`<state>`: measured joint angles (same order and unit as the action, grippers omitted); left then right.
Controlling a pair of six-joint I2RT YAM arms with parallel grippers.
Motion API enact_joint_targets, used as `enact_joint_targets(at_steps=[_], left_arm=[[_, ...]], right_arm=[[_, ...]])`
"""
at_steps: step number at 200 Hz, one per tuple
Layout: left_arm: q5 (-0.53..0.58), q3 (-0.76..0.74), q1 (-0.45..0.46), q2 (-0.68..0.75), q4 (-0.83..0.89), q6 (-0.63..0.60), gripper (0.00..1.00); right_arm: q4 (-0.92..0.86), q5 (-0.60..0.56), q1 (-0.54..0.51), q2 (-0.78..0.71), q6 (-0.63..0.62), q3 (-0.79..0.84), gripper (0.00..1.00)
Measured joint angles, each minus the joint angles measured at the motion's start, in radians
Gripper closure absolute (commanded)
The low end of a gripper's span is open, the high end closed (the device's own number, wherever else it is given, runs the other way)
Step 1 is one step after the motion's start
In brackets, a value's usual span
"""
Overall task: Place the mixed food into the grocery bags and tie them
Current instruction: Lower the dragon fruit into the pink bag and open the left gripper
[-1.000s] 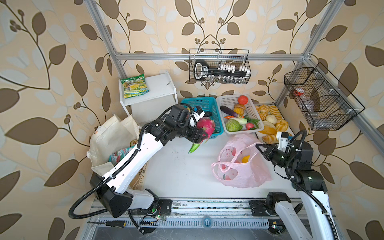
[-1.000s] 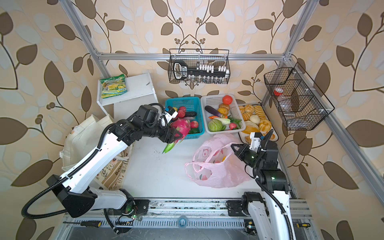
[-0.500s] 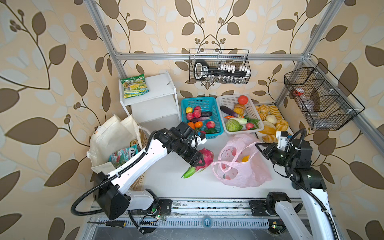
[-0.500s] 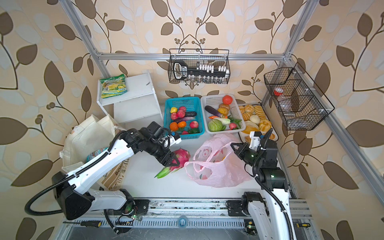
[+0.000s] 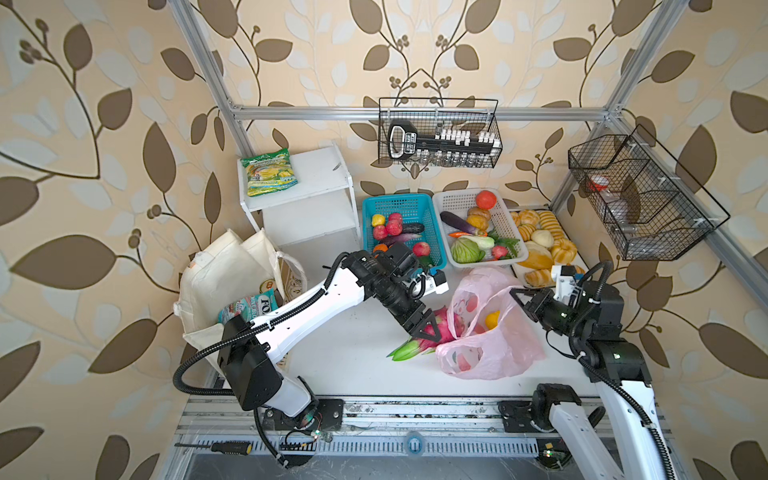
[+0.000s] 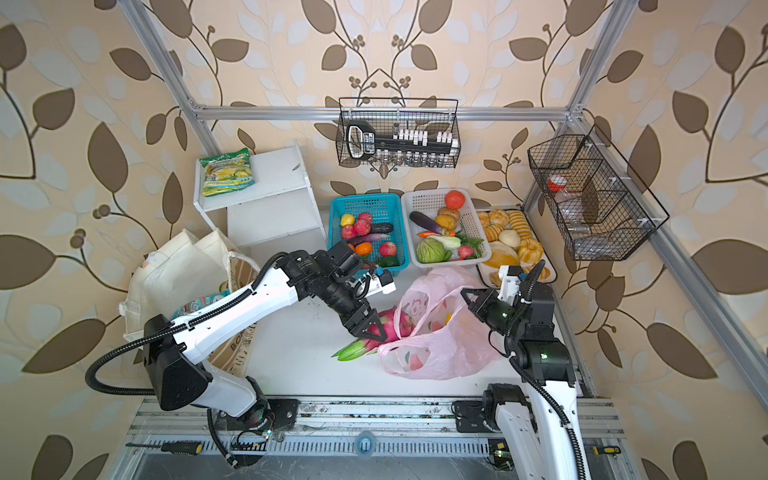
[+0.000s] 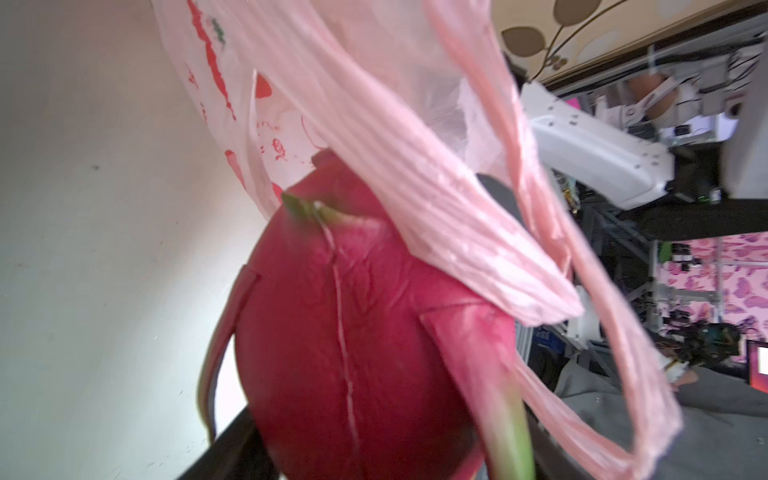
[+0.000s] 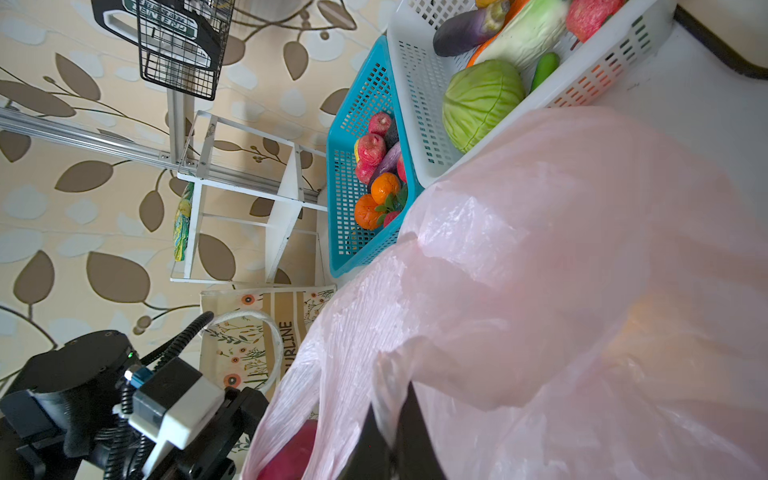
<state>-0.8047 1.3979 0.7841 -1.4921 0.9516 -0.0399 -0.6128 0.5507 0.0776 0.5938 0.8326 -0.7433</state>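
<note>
My left gripper (image 5: 428, 328) (image 6: 371, 329) is shut on the magenta dragon fruit (image 5: 452, 325) (image 6: 392, 326) (image 7: 353, 332), well above the table. The fruit's round end pokes into the mouth of the pink plastic bag (image 5: 498, 349) (image 6: 440, 353) (image 7: 415, 145), while its green tips stick out toward the left. My right gripper (image 5: 515, 293) (image 6: 467, 294) (image 8: 392, 419) is shut on the bag's upper edge, holding it up. A yellow fruit (image 5: 491, 319) shows through the plastic. The cream canvas tote (image 5: 220, 270) (image 6: 174, 266) stands at the left, with a teal-red packet (image 5: 249, 305) and a gold-topped can (image 5: 268, 284) inside.
A blue basket (image 5: 399, 205) of toy fruit and a white basket (image 5: 457, 199) of vegetables sit behind the bag, with a bread tray (image 5: 540, 241) to their right. A white shelf (image 5: 320, 174) carries a green-yellow packet (image 5: 270, 172). Wire baskets (image 5: 440, 133) (image 5: 640, 199) hang on the frame.
My left arm carried the dragon fruit from over the blue basket forward and down to the pink bag's mouth. The right gripper kept its hold on the bag's edge.
</note>
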Motion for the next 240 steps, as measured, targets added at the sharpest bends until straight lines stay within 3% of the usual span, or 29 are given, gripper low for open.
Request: enact_joint_targets(at_steps=[75,123,154,191,240], left_arm=[[-0.012,-0.006,0.0,-0.021,-0.438,0.402,0.46],[0.032,-0.014,0.0,-0.127,-0.557,0.652,0.49],[0.107,-0.017,0.0,-0.156,-0.526,0.7,0.48],[0.101,-0.01,0.009,-0.179,-0.521,0.7,0.44],[0.033,-0.009,0.027,-0.207,-0.588,0.696,0.25]], right_arm=[[-0.015,0.072,-0.01,-0.029,-0.049,0.0,1.0],[-0.01,0.111,-0.01,-0.045,-0.047,0.0,1.0],[0.059,0.159,-0.01,-0.06,0.0,0.027,1.0],[0.205,0.232,-0.01,-0.085,0.113,0.09,1.0],[0.24,0.254,-0.001,-0.087,0.137,0.095,1.0]])
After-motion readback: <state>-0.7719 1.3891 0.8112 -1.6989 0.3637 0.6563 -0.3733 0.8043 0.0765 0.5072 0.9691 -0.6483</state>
